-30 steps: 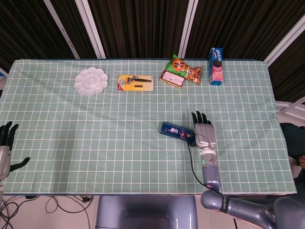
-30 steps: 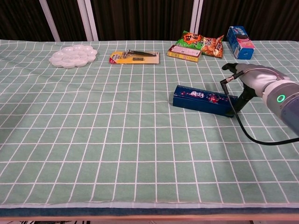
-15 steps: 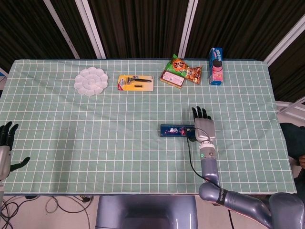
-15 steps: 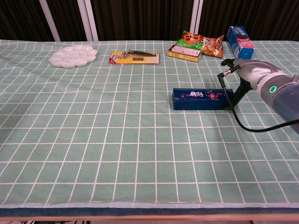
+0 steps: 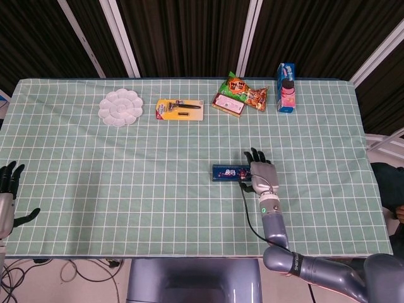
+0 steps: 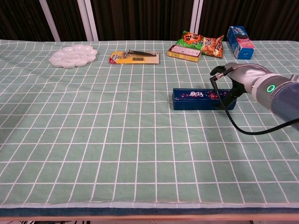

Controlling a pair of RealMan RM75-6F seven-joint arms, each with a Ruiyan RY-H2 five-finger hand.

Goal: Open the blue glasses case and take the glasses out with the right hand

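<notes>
Since a second ago, the right hand (image 6: 236,80) has slid leftward over the right end of the blue glasses case (image 6: 198,99), which has swung from a slant to lie square with the cloth's grid; its fingers (image 5: 254,156) now curl down onto that end, touching it, though whether they actually grip it I cannot tell. That case lies closed on the green checked tablecloth (image 5: 126,177), right of centre. At the table's left edge, the left hand (image 5: 6,189) rests with fingers spread, holding nothing.
</notes>
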